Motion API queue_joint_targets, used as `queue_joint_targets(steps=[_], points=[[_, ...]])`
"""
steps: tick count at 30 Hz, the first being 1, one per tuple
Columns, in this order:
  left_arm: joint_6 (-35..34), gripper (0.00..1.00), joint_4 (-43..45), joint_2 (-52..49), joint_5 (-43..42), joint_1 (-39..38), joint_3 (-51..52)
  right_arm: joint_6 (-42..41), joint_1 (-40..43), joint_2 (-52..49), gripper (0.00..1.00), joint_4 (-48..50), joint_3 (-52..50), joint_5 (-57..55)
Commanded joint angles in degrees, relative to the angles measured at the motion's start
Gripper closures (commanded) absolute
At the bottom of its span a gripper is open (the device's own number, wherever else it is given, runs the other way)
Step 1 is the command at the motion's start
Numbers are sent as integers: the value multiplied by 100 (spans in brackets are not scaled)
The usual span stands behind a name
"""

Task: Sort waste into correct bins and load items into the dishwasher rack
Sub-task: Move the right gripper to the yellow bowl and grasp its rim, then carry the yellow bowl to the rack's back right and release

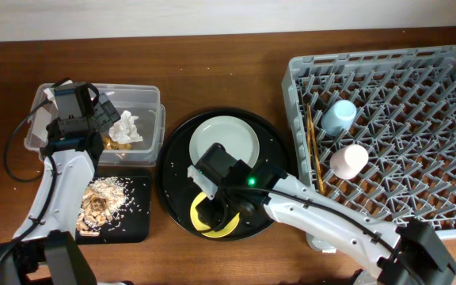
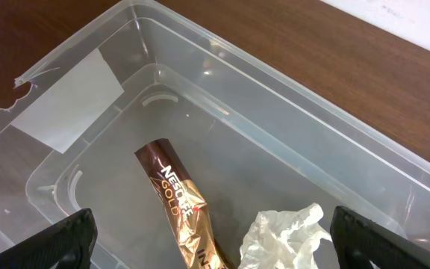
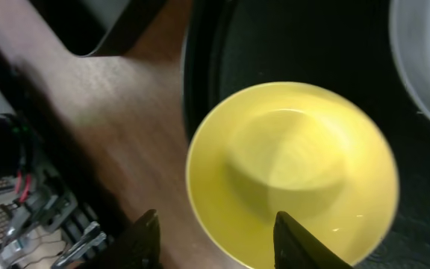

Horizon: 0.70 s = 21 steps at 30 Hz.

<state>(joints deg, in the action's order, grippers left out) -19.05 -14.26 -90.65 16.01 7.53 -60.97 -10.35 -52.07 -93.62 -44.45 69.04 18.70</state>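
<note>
Listing from my own fingers outward.

1. Right gripper [image 3: 216, 243]: jaws spread, grasping nothing. They hang over the near rim of item 2, one finger to each side of that stretch of rim.
2. Yellow bowl [image 3: 290, 172]: upright and empty, at the near edge of the round black tray [image 1: 169, 178]. Risk: the rim is thin and glossy. A shallow or off-centre pinch could let it slide out, or tip the bowl against the tray's lip.
3. Grey-green plate [image 1: 232, 136]: same tray, just beyond the bowl. Risk: a bowl lifted low and swung across could knock it.
4. Left gripper [image 2: 216, 240]: jaws wide apart and empty, above the clear tub [image 2: 290, 90].
5. Wrapper [image 2: 178, 198] and tissue [image 2: 282, 232]: lying on the tub floor, side by side. Risk: a finger brushing the wall could drag the light tub.
6. Food scraps [image 1: 101, 198]: heaped in the shallow black tray [image 1: 137, 218], with a few crumbs scattered toward its edge.
7. Dishwasher rack [image 1: 418, 87]: far right. It holds the blue cup [image 1: 340, 116], the pink cup [image 1: 348, 160] and the chopsticks [image 1: 315, 154] along its left side. Judgement: only the bowl and plate remain to be loaded.
</note>
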Motion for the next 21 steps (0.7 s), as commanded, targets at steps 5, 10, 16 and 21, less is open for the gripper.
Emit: queue_joint_targets(steps=[5, 10, 16, 21], points=[[26, 1, 9, -26, -22, 15, -42, -28, -603, -1023, 48, 1029, -166, -603], [26, 1, 9, -26, -22, 15, -42, -39, -605, -1222, 63, 1045, -166, -846], [26, 1, 9, -26, -20, 15, -42, -114, -605, -1298, 73, 896, -166, -844], [26, 1, 9, -26, -20, 15, -42, -114, -605, -1298, 73, 787, -166, -846]])
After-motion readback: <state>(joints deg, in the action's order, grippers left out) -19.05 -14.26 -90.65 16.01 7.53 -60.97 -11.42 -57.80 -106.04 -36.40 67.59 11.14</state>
